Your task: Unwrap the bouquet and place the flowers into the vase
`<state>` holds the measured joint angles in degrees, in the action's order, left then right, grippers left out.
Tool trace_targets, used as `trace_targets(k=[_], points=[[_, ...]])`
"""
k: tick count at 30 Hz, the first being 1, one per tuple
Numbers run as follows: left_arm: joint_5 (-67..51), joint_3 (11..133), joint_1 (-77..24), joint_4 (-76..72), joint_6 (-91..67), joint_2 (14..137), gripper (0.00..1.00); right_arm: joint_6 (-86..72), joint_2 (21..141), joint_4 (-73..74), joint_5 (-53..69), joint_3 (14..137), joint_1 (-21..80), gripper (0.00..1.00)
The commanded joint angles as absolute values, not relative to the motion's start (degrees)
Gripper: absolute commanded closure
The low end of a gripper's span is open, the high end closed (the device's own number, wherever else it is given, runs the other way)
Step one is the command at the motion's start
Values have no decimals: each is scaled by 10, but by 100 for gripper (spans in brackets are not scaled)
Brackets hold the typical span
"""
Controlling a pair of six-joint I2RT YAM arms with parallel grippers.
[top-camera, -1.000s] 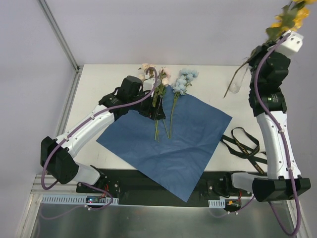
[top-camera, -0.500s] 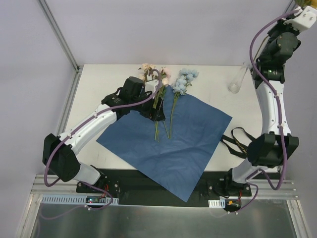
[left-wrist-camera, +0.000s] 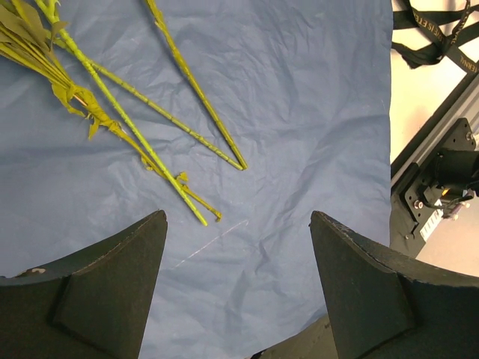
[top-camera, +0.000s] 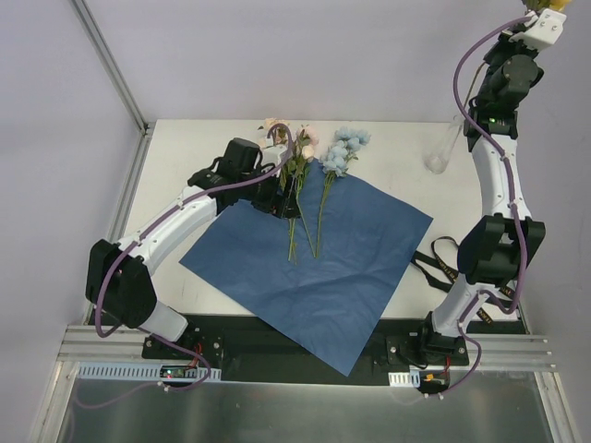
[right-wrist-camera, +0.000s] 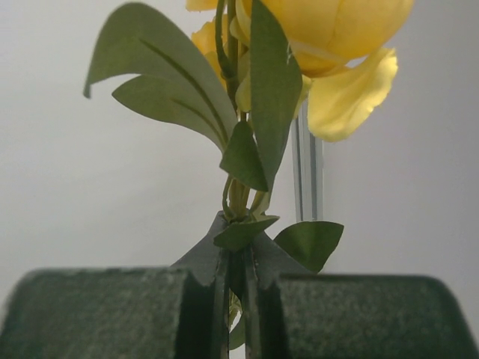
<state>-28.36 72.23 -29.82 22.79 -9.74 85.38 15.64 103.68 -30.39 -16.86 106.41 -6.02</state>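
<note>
Nearest the arm bases, at the near edge of the white table (top-camera: pixel 175 148): a crumpled square blue paper sheet (top-camera: pixel 314 268), spread flat, its near corner reaching over the black base rail. Just right of it, loose on the table, a black ribbon (top-camera: pixel 454 269) in loops, printed with gold lettering too small to read.

Midway up the sheet, lying flat: long thin green stems (left-wrist-camera: pixel 153 153) of the pink, cream and pale-blue flowers (top-camera: pixel 309 152), heads past the sheet's far edge, pink and cream to the left, pale blue to the right. Over the stems, the left gripper (left-wrist-camera: pixel 238 224), black fingers spread wide, nothing between them.

Farther right, well apart from the sheet and near the table's far right corner: the small clear glass vase (top-camera: pixel 441 148), slender and nearly transparent.

Highest and farthest, up at the far right above the vase: the right gripper (right-wrist-camera: pixel 235 299), fingers pressed together, pinching the stem of a yellow flower spray (right-wrist-camera: pixel 329 30) with green leaves.
</note>
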Motion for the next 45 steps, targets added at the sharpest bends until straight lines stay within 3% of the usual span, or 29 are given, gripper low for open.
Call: trace_targets(k=[1,45], points=[[-308,723,-293,210,-98,863,24,143,1039,-370,-144,1085,-66,99],[-324,712,-276,187,-105,891,24,40,1069,-451,-51,896,-131,98]])
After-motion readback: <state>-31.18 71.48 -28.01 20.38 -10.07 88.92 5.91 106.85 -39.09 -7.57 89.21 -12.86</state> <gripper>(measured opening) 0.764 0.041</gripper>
